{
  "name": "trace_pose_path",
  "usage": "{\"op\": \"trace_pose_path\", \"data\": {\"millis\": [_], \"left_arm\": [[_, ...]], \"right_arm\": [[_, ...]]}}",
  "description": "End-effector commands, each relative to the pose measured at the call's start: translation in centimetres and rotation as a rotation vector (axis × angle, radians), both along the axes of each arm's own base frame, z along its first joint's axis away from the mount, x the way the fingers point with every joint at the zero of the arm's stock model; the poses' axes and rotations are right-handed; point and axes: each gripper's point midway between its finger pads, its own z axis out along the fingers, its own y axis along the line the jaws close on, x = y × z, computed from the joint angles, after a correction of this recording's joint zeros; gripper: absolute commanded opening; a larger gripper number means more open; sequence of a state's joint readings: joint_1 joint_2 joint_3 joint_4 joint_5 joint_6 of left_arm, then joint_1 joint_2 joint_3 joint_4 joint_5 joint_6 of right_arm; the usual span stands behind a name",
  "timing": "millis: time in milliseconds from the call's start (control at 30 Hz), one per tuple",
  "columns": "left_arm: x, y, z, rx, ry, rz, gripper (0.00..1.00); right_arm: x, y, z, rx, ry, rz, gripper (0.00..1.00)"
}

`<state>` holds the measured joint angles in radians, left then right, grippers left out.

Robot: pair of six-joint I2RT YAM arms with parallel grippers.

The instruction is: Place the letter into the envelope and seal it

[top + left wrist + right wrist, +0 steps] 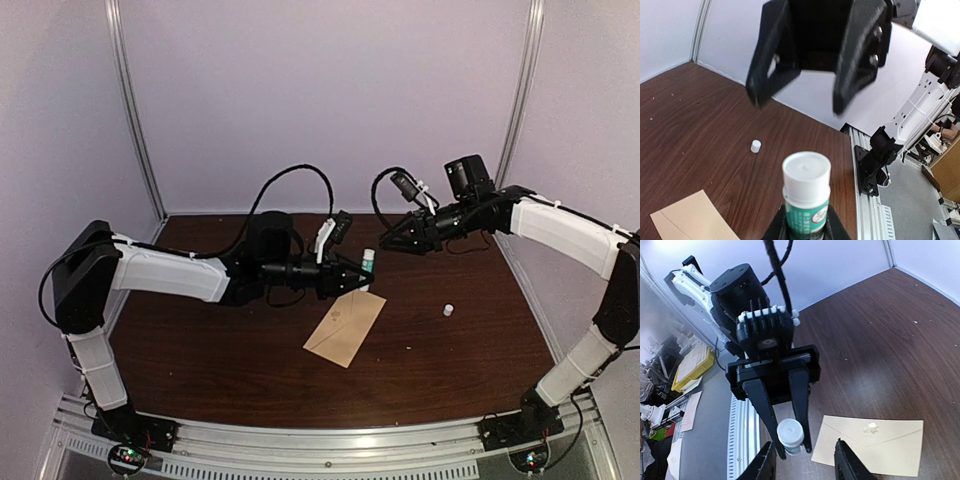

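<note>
from above: the left gripper [357,278] is clamped low on a glue stick [368,262], white end up. the right gripper [386,243] hangs just beside that end, jaws apart and empty. the envelope [345,327] lies flat on the table [200,350], below the left gripper and just to its near side. its long axis runs on a slant, near-left to far-right. the left arm is plainly the nearer one; the right would have to reach across. a small white piece [448,310], maybe a cap, sits alone well to the right of the envelope.

from the left wrist: the glue stick [806,192] stands between this gripper's fingers, gripped on its green label. the right gripper [797,102] is above it, spread wide with nothing in it and not touching the stick. a corner of the envelope [690,220] shows at bottom left, and the small white piece [755,146] lies farther out.

from the right wrist: its own fingers [847,462] stand apart, and the stick's white end is just ahead of them in the left gripper [793,450]. the envelope [875,445] lies off to one side with its pointed flap folded down — stuck or not, i can't tell.

counted: one envelope, one glue stick, one small white piece, two grippers. the letter i can't find in any view; my guess is it is already inside. if so, the stick must travel down and nearward to reach the flap.
</note>
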<state>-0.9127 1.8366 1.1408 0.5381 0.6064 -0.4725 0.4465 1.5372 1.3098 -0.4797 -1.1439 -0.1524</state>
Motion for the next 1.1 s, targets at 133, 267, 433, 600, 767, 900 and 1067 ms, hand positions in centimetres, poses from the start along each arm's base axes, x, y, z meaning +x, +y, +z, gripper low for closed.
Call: {"op": "trace_pose_path", "data": {"millis": [133, 267, 433, 600, 767, 900, 1067], "left_arm": [[-1.2, 2.4, -1.8, 0.192, -0.013, -0.044, 0.00], [-1.2, 4.1, -4.0, 0.347, 0.045, -0.034, 0.00], [-0.3, 5.2, -3.9, 0.505, 0.027, -0.003, 0.00], [0.6, 6.7, -6.2, 0.642, -0.025, 0.031, 0.00], [-0.2, 7.2, -6.8, 0.626, -0.022, 0.016, 0.00], [-0.3, 7.4, -7.2, 0.631, -0.018, 0.020, 0.00], [-0.4, 7.3, -7.4, 0.627, -0.004, 0.015, 0.00]], "right_arm": [[4.8, -9.9, -0.7, -0.275, -0.149, -0.285, 0.45], [5.8, -14.1, -5.0, -0.450, -0.117, -0.388, 0.45], [7.0, -17.9, -9.1, -0.644, -0.104, -0.487, 0.45], [8.4, -20.4, -10.8, -0.791, -0.123, -0.561, 0.49], [7.7, -21.5, -13.8, -0.891, -0.051, -0.530, 0.56], [7.0, -21.8, -16.3, -0.939, 0.018, -0.495, 0.53], [5.5, -21.4, -18.7, -0.989, 0.080, -0.412, 0.49]]}}
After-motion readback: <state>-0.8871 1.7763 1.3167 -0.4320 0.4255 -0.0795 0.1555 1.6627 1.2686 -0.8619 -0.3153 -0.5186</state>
